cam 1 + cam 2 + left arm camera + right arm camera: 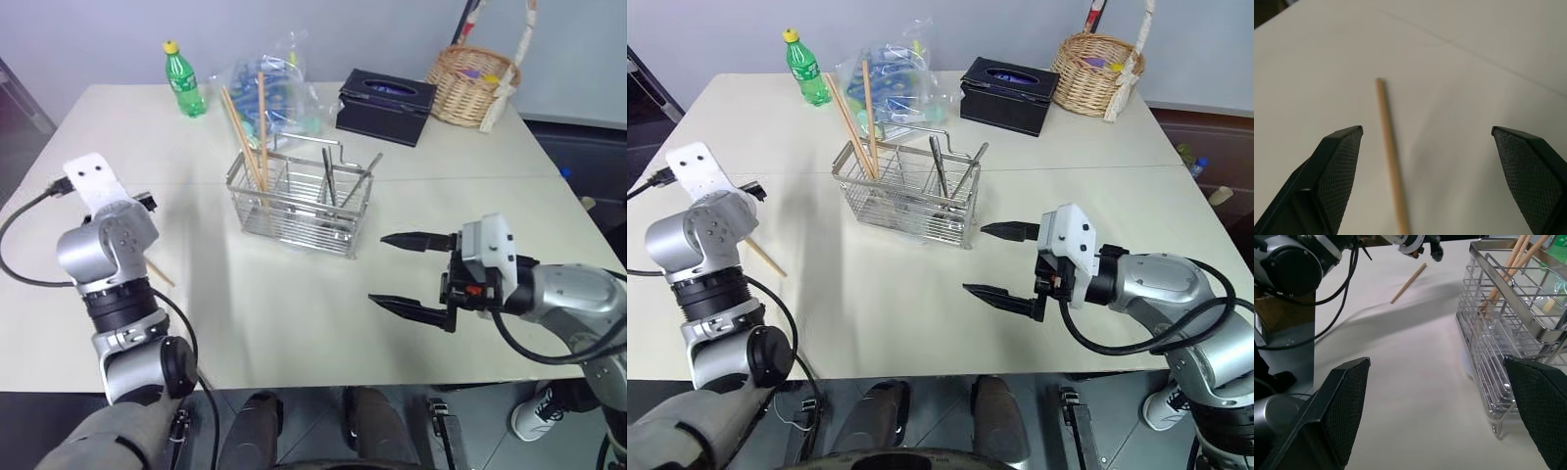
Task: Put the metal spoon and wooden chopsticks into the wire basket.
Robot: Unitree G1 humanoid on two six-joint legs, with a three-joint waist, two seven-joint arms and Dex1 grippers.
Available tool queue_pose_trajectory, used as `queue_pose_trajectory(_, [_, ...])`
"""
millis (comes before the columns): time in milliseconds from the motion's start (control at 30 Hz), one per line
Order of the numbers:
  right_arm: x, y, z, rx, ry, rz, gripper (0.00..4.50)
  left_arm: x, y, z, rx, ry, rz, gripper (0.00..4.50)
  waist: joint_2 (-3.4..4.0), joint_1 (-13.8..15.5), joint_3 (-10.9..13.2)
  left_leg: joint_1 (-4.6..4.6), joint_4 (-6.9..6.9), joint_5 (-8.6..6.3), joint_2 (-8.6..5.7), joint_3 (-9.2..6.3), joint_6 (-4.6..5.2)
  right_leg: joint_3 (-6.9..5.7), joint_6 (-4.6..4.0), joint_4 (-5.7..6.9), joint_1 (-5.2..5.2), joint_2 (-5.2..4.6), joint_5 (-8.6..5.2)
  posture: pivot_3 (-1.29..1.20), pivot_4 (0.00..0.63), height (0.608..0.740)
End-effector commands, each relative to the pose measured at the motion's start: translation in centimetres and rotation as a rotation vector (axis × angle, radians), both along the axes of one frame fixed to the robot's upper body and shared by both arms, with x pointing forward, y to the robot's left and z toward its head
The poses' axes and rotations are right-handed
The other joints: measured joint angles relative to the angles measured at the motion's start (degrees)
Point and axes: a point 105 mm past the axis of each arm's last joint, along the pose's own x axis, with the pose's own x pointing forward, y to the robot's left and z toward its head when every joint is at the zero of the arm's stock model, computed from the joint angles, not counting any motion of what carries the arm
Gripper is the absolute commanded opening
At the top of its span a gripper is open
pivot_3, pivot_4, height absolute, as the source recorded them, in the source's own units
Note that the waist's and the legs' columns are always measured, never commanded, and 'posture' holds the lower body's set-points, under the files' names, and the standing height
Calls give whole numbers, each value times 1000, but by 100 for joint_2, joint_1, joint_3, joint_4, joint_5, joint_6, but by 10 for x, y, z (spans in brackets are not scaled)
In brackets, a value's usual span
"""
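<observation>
One thin light-brown wooden chopstick (pixel 1389 161) lies flat on the table's left side, between the left gripper's (pixel 1430 166) spread, empty fingers. Probably light, stiff, prone to rolling; pinch mid-length. Chrome wire basket (pixel 299 201) stands mid-table; right gripper (pixel 407 274) released, empty.

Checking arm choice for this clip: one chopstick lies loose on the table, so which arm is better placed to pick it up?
Left. The left gripper is open with the loose chopstick lying between its fingers. The right gripper hangs open beside the wire basket, apart from that stick.
</observation>
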Motion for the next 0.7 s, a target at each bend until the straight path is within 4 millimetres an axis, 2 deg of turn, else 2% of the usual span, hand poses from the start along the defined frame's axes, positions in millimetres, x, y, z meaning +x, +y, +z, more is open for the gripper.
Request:
queue_pose_trajectory(33, [0, -1, 11, 23, -39, 1, 4500, -14, 17, 4, 38, 6, 100, 4439, 0, 7, 0, -1, 0, 0, 0, 0, 0, 0, 0, 0, 0, 0, 0, 0, 150, 740])
queue_pose_trajectory(167, [0, -5, 11, 12, -43, -9, 4500, -25, 22, -13, 18, 68, 148, 4439, 0, 18, 0, -1, 0, 0, -1, 0, 0, 0, 0, -2, 1, -1, 0, 0, 150, 740])
queue_pose_trajectory(333, [-1, -3, 11, 18, -45, -18, 4500, -20, 14, -36, -48, 78, 81, 4439, -2, 19, -1, -3, 2, 0, -2, 0, 0, 0, 0, -2, 1, -1, 0, 0, 150, 740])
queue_pose_trajectory(467, [-1, -2, 11, 23, -48, -21, 4500, -9, 6, -45, -77, 65, -25, 4439, -2, 19, -2, -2, 1, 0, -2, 0, 0, 0, -1, -2, 1, -1, 0, 0, 150, 740])
queue_pose_trajectory(700, [-1, -1, 14, 26, -57, -28, 4500, -13, 15, -56, -102, 91, -9, 4439, 2, 18, -5, 0, 1, 0, -2, 1, 0, 0, -1, -2, 3, -1, 0, 0, 150, 740])
